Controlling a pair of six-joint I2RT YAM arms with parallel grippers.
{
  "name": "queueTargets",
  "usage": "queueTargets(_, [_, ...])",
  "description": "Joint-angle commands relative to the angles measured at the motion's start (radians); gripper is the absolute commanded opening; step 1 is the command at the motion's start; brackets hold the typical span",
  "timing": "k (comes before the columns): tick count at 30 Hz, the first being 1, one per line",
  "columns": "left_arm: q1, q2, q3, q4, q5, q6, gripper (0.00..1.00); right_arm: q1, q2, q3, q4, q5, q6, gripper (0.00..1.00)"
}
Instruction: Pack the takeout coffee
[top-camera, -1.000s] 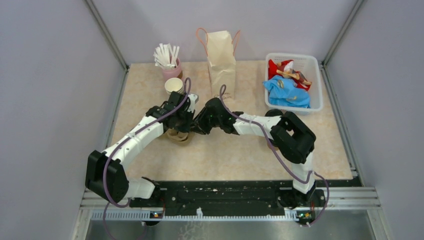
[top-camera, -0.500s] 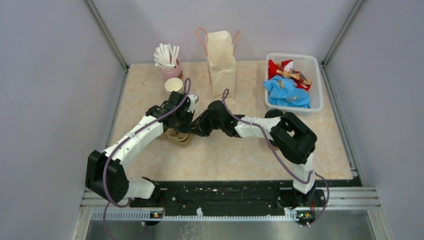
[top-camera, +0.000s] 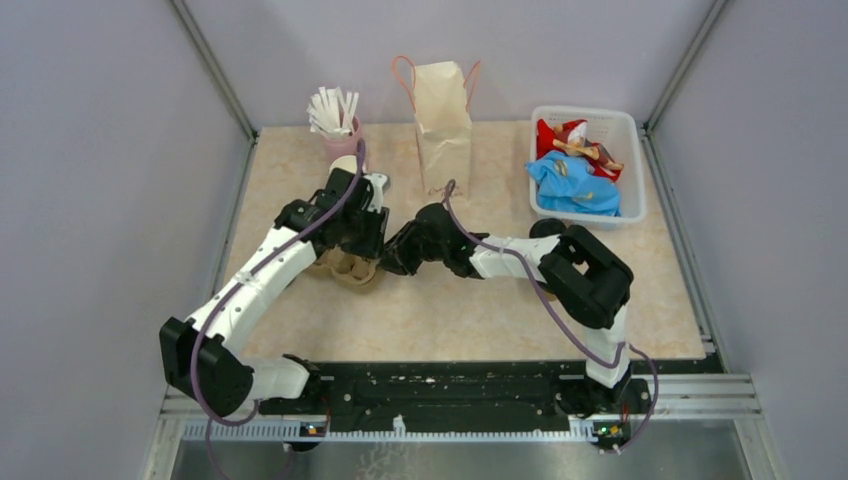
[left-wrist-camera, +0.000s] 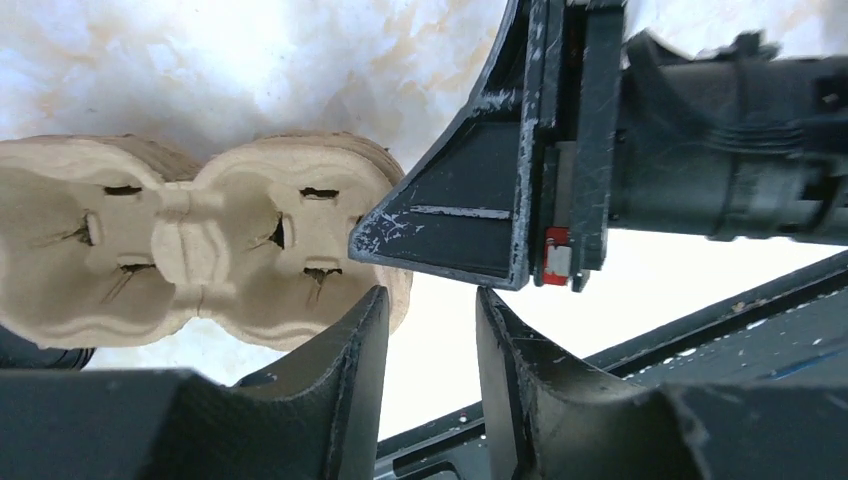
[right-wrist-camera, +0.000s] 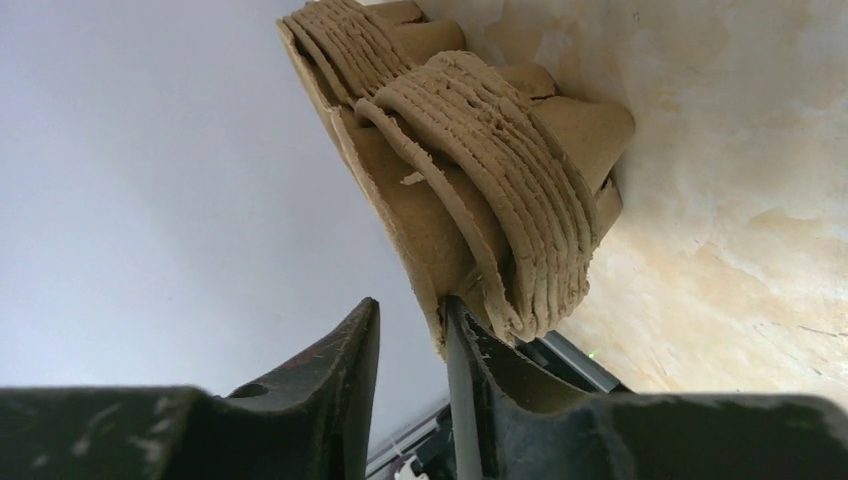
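Elbows bent — left end effector (left-wrist-camera: 430, 300) beside carriers (left-wrist-camera: 200, 250)

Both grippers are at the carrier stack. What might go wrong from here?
1. The carriers nest tightly, so the right gripper may lift several at once instead of one.
2. The left gripper sits very close to the right one at the stack's edge; they may collide.
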Motion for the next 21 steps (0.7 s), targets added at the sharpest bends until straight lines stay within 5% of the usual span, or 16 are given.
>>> queueTargets(1, [-0.005, -0.067, 0.099, -0.037, -0.043, -0.081, 0.45, 0.036, -0.054, -0.016, 0.023, -0.044, -0.037, 0.28])
queueTargets(10, [-0.003, -0.129, 0.218, -0.099, -0.132, -0.133, 0.49, 0.034, -0.033, -0.012, 0.074, -0.034, -0.155, 0.00])
queueTargets(21, [-0.004, -0.194, 0.370, -0.101, -0.161, -0.197, 0.52, 0.021, -0.090, -0.011, 0.392, -0.020, -0.195, 0.00])
